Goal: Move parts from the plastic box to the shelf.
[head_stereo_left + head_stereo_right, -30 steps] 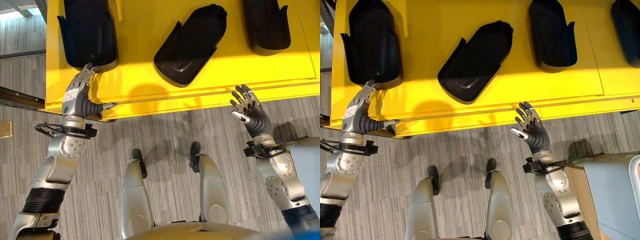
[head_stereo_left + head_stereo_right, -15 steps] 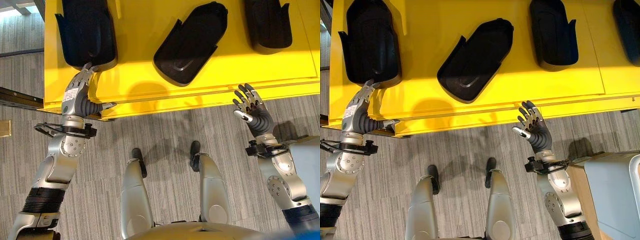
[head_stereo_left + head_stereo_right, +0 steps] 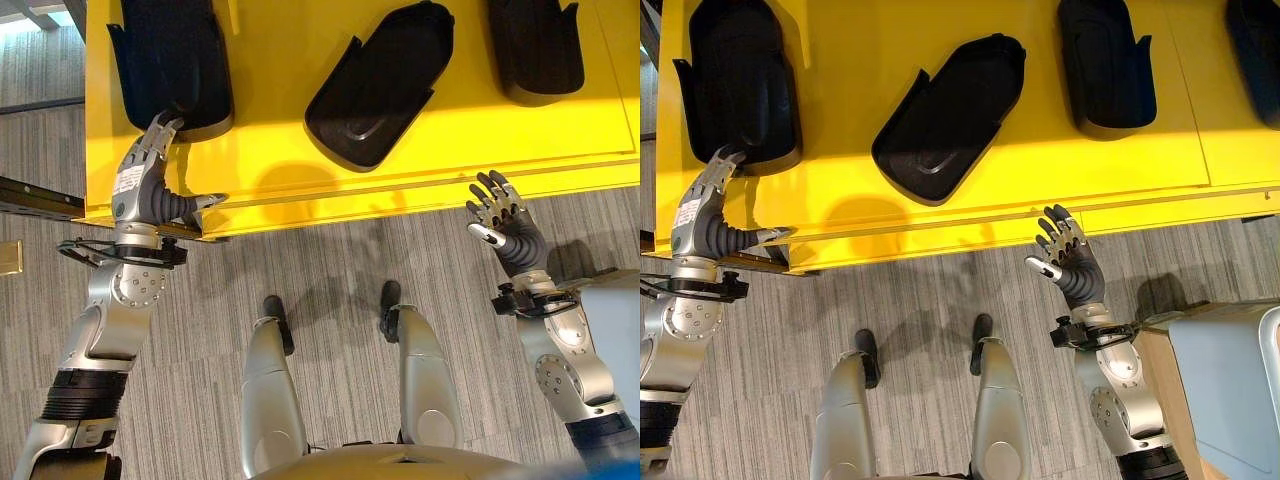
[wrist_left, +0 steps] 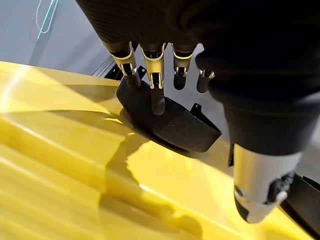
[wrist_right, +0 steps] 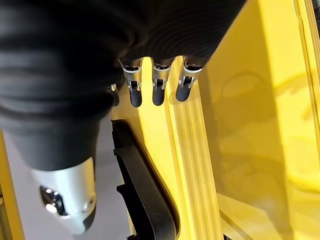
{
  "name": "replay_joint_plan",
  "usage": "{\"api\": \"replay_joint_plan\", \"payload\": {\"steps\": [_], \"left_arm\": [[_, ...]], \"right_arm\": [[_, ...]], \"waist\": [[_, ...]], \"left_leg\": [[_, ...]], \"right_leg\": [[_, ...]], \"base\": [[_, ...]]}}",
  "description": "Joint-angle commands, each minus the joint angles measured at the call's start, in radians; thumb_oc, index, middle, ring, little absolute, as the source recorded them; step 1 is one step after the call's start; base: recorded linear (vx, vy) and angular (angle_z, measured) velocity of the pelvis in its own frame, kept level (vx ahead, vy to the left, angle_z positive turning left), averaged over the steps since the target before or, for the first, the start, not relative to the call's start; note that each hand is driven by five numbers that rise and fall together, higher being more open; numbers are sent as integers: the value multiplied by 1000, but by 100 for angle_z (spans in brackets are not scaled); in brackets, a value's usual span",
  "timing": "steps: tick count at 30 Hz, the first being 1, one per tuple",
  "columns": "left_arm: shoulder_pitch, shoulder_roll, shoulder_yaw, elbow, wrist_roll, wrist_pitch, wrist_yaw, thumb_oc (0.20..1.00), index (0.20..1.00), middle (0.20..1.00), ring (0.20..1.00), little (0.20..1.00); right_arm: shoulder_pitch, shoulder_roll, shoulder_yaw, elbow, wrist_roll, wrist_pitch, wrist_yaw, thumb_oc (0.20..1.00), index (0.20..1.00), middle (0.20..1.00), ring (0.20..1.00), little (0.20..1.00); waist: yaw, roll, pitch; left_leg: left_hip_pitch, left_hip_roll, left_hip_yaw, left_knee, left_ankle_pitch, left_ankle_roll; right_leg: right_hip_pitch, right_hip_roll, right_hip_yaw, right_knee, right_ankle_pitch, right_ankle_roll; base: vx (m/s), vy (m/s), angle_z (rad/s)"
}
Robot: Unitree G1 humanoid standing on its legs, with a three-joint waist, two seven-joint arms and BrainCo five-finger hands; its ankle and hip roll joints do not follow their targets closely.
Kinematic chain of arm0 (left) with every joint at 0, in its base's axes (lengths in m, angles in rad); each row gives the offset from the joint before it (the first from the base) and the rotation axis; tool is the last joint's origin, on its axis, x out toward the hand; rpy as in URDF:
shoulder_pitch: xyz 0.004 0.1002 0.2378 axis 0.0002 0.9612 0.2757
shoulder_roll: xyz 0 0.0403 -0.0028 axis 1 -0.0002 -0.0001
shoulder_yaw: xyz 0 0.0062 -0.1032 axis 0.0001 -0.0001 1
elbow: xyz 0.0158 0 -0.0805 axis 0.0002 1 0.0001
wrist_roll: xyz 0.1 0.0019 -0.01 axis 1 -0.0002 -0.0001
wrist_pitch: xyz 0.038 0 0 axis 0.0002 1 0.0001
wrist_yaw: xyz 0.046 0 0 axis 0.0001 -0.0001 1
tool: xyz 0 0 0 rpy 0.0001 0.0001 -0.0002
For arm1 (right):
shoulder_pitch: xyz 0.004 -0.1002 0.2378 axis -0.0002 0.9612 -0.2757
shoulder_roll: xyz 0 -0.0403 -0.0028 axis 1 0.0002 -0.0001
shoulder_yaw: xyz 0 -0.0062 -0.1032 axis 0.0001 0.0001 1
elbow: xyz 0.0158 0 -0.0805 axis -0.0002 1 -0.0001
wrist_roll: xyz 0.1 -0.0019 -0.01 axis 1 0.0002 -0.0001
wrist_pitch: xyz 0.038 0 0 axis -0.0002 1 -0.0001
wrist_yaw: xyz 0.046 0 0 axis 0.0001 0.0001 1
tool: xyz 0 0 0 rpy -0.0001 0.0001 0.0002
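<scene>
Three black moulded parts lie on the yellow shelf [image 3: 300,160]: a left part [image 3: 170,60], a slanted middle part [image 3: 380,85] and a right part [image 3: 535,45]. A further part [image 3: 1260,45] shows at the far right. My left hand [image 3: 140,190] is open, its straight fingers [image 4: 152,65] touching the near end of the left part [image 4: 175,125], thumb by the shelf's front edge. My right hand [image 3: 500,225] is open and holds nothing, hovering over the floor just in front of the shelf edge [image 5: 240,100].
A pale blue-grey plastic box [image 3: 1225,390] stands at the lower right beside my right arm. Striped grey carpet [image 3: 330,260] runs in front of the shelf. A dark rail [image 3: 40,195] lies left of the shelf's corner.
My left hand has shifted a little left and further onto the shelf, fingertips staying at the left part's near end. The right hand has drawn back slightly from the shelf edge.
</scene>
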State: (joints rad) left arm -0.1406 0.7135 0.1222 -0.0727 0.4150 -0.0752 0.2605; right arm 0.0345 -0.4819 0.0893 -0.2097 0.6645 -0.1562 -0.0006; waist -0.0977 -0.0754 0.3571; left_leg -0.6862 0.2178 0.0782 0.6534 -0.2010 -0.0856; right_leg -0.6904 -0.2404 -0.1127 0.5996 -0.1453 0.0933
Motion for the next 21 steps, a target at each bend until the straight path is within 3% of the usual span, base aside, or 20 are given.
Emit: {"api": "replay_joint_plan", "payload": {"steps": [1,12,21], "left_arm": [[-39,44,32,12,25,-17,39,1000,1000,1000,1000,1000],[-55,45,37,9,24,-15,44,1000,1000,1000,1000,1000],[7,59,130,-75,35,-22,56,1000,1000,1000,1000,1000]], "right_arm": [[1,-15,-41,-71,14,-39,17,1000,1000,1000,1000,1000],[4,-15,-44,-71,18,-37,17,1000,1000,1000,1000,1000],[6,-17,-52,-77,17,-35,23,1000,1000,1000,1000,1000]], "waist": [[-8,8,-14],[-11,5,-15],[1,11,-19]], "left_leg": [[-17,32,-38,-7,3,-3],[-23,32,-39,-5,3,-3],[-23,27,-42,-6,1,-2]], "right_leg": [[96,-42,26,-27,0,26],[92,-39,28,-27,1,25],[95,-41,26,-27,2,24]], "base": [[0,0,0],[1,1,-1],[0,0,0]]}}
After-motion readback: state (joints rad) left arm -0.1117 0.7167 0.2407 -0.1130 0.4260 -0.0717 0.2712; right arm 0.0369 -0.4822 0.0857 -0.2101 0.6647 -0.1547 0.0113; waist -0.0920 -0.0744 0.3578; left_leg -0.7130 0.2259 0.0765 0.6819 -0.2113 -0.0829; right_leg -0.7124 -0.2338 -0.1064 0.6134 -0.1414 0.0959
